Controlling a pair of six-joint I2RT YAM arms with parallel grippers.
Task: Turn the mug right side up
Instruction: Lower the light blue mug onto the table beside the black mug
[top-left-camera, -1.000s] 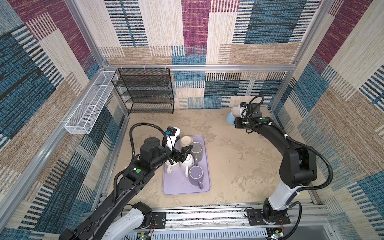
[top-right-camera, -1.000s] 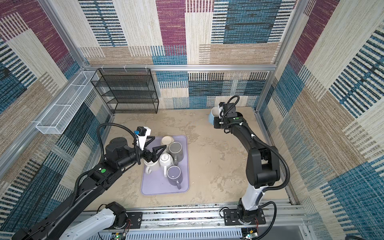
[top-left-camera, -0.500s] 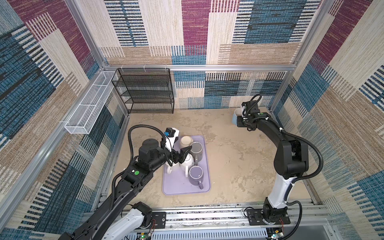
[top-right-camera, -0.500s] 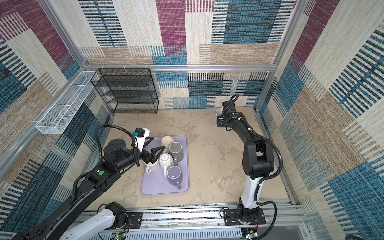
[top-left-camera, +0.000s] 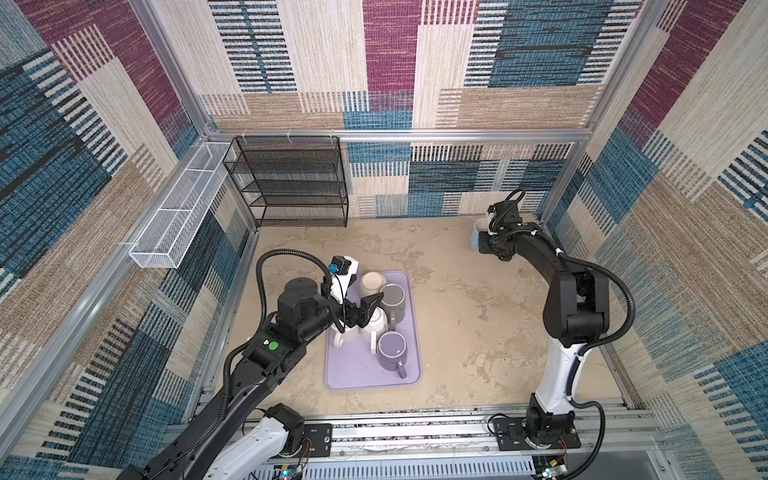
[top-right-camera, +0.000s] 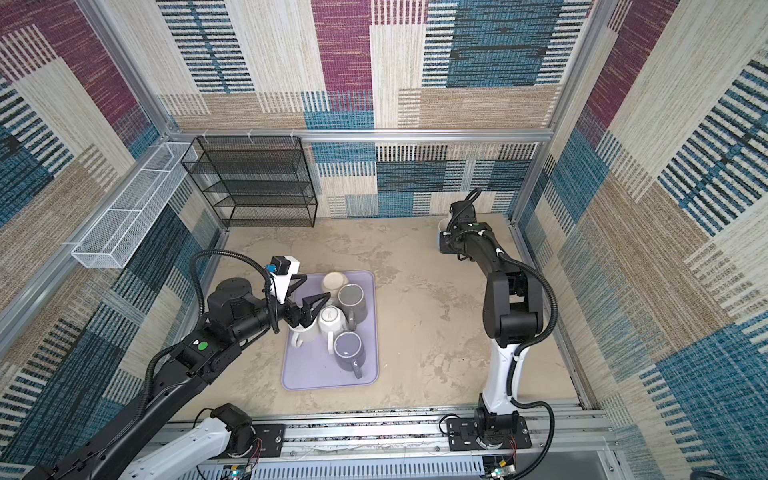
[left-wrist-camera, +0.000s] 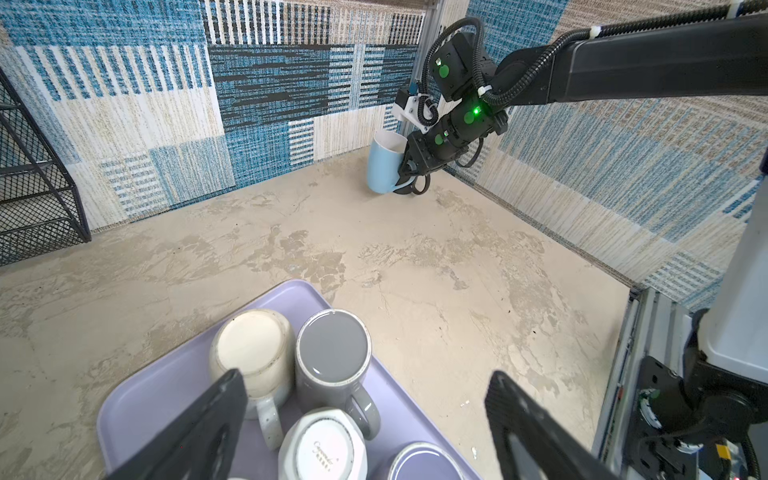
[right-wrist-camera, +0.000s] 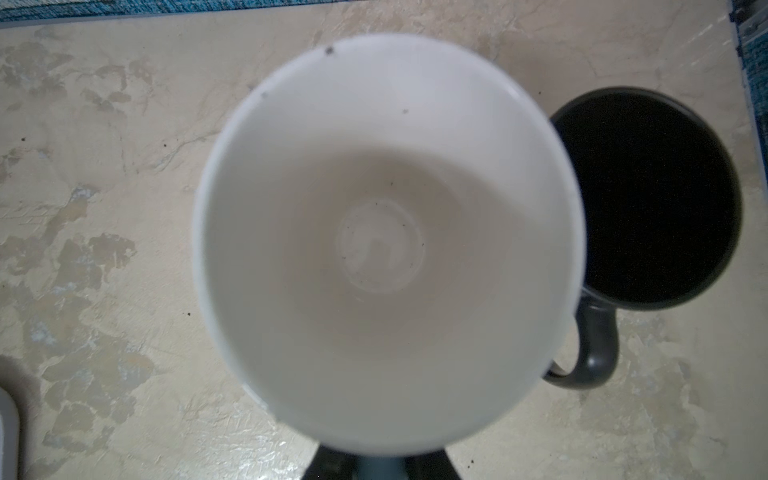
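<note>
Mug (left-wrist-camera: 384, 166), glossy blue, mouth up beside a dark mug (right-wrist-camera: 648, 195); right claw (right-wrist-camera: 382, 467) clenches its handle, left claw (left-wrist-camera: 365, 399) released.

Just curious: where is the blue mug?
In both top views the blue mug is in the far right corner, beside a dark mug, gripped by the right arm's fingers.
</note>
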